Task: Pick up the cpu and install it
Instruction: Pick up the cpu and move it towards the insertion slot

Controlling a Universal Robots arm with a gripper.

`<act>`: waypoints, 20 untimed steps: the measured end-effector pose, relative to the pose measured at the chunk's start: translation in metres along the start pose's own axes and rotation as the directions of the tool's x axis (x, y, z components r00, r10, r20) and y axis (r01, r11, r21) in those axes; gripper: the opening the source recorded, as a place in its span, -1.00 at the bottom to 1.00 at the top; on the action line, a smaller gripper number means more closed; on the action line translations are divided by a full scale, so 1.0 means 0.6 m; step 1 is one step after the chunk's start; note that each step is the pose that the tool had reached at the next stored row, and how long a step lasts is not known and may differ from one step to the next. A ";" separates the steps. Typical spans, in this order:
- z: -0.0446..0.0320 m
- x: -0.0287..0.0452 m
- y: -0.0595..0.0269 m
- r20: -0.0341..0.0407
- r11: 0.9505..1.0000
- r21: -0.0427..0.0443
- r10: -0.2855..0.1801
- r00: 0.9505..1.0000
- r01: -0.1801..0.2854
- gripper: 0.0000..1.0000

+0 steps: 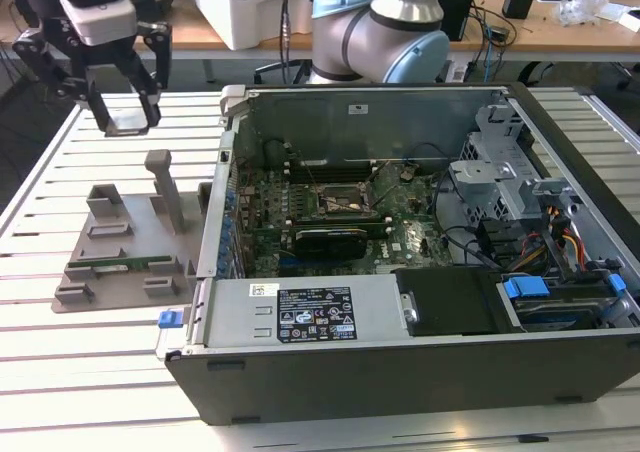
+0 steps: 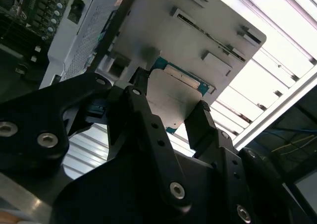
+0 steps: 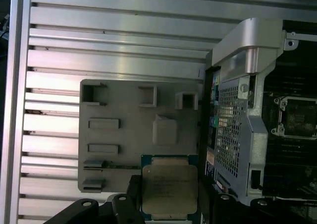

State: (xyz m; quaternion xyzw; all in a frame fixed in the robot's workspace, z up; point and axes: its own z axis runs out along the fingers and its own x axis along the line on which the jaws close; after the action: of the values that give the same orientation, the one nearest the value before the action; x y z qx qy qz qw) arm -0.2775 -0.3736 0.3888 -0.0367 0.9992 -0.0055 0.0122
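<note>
**Work surface.** A white table of parallel metal slats (image 1: 60,372) bears two things side by side.
- Toward the exterior view's left lies a flat grey plastic fixture plate (image 1: 120,282) with raised holders and one upright post. A long narrow green memory stick (image 1: 122,265) lies in one of its slots.
- Just beside the plate, toward the exterior view's right, lies an open dark grey desktop computer case (image 1: 400,372). Its green motherboard (image 1: 410,234) is exposed, with a square metal-framed processor socket (image 1: 338,203) near the middle.

**Gripper and part.** The black multi-link gripper (image 1: 128,118) hangs above the end of the plate farther from the exterior camera, clear of it.
- In the second wrist view its fingers (image 2: 144,116) press against opposite edges of the small flat square cpu (image 2: 177,92), which has a silver metal top and a thin green edge.
- In the first wrist view the held cpu (image 3: 170,187) shows over the plate's edge, near the case wall and well apart from the socket (image 3: 297,117).

**Room.** Behind the table stands the grey-and-blue jointed robot arm (image 1: 380,22). Beyond it are wood-topped desks (image 1: 520,34) carrying loose cables and small boxes.
</note>
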 end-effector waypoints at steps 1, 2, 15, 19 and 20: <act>0.000 -0.007 0.000 0.000 1.000 0.000 0.000 1.000 0.000 0.08; 0.000 -0.015 -0.001 0.000 1.000 0.000 0.000 1.000 0.000 0.08; 0.003 -0.110 -0.007 0.000 1.000 0.000 0.000 1.000 0.000 0.08; 0.004 -0.139 -0.009 0.000 1.000 0.000 0.000 1.000 0.000 0.08; 0.004 -0.148 -0.009 0.000 1.000 0.000 0.000 1.000 0.000 0.08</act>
State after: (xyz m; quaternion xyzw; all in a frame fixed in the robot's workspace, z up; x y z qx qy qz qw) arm -0.1886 -0.3726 0.3887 -0.0367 0.9992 -0.0055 0.0122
